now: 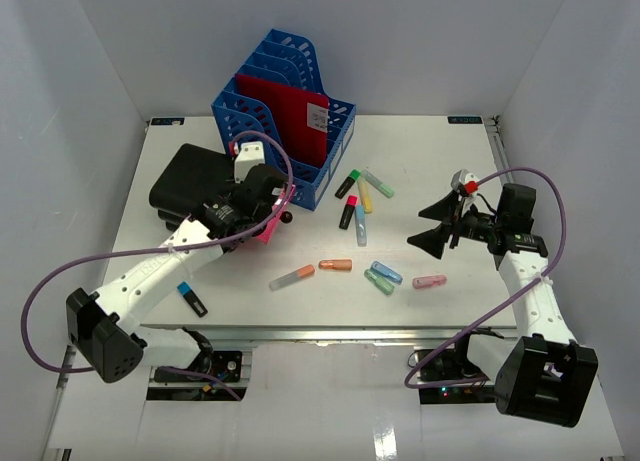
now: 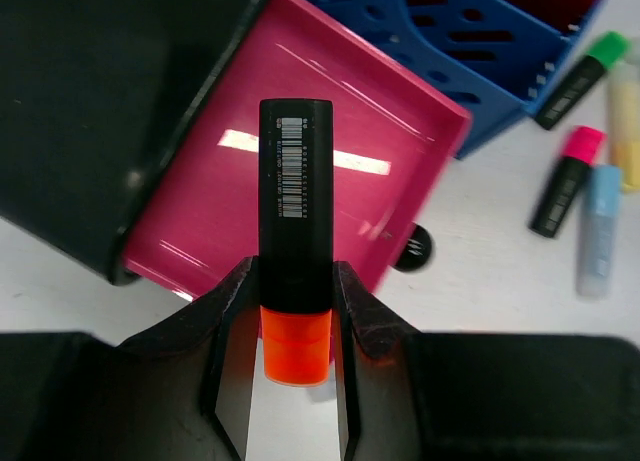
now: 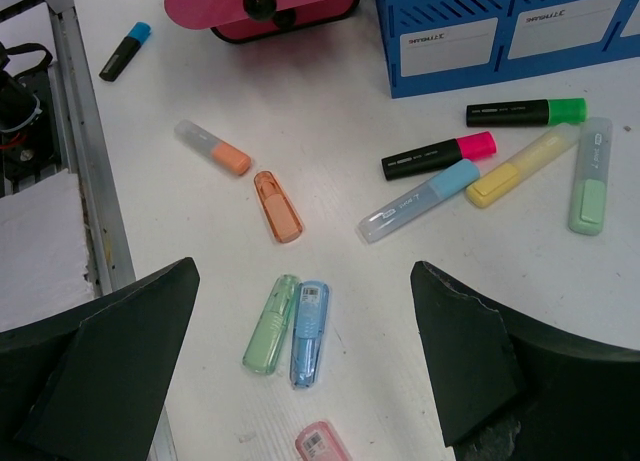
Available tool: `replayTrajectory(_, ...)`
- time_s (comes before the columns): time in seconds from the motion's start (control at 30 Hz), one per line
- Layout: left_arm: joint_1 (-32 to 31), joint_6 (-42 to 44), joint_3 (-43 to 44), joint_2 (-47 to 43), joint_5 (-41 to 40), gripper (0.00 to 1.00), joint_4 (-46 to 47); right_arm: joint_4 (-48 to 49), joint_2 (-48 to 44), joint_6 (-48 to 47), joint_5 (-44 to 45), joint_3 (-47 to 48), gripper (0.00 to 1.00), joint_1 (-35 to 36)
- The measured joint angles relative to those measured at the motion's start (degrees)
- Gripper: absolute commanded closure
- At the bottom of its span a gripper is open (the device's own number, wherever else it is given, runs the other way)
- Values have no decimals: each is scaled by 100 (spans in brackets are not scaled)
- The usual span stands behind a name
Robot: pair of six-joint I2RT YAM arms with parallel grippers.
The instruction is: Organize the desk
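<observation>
Desk surface (image 1: 450, 161) is spanning the whole cell floor, from the rail by the arm bases back to the far wall.

Left hand (image 2: 295, 281) is clamping a black orange-capped marker (image 2: 295, 171) near its cap end, barrel pointing out over the pink drawer (image 2: 400, 111). Right hand (image 1: 430, 228) is hanging wide open, holding nothing, right of the clutter.

Risks I'm watching:
- I'm not getting height over the drawer from these views. Releasing too high is likely bouncing the marker out over the low lip.
- Going lower is risking the fingers catching the drawer rim and shoving it into the black case (image 1: 190, 181).
- The round barrels are probably rolling if nudged.

Counting near to far:
- 1 blue-capped marker (image 1: 192, 298), alone near the front rail.
- 5 mid-surface: clear-orange highlighter (image 1: 292, 276), orange highlighter (image 1: 335, 265), green highlighter (image 1: 378, 282), blue highlighter (image 1: 386, 272), pink highlighter (image 1: 429, 281).
- 5 nearer the rack: pink-capped marker (image 1: 348, 212), light-blue highlighter (image 1: 360, 226), yellow highlighter (image 1: 364, 194), green-capped marker (image 1: 347, 184), pale-green highlighter (image 1: 379, 184).
- Totalling 11 loose plus 1 gripped, so 12.
- 2 drawers with 1 black knob (image 2: 411, 248) each, and 1 case.
- 1 blue file rack (image 1: 260, 121) farthest back, holding 1 red folder (image 1: 290, 111).
</observation>
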Motion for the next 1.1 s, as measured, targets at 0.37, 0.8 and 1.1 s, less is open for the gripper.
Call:
replayTrajectory(0.37, 684, 686, -7, 1128, 74, 41, 425, 131, 0, 83, -52, -70, 7, -76)
replayTrajectory(0.8, 699, 645, -2, 879, 690, 27, 513, 379, 544, 971, 1992, -72, 10, 1717)
replayTrajectory(1.1, 701, 482, -596, -1378, 2236, 14, 1219, 380, 2577, 2505, 4958, 1683, 0, 3669)
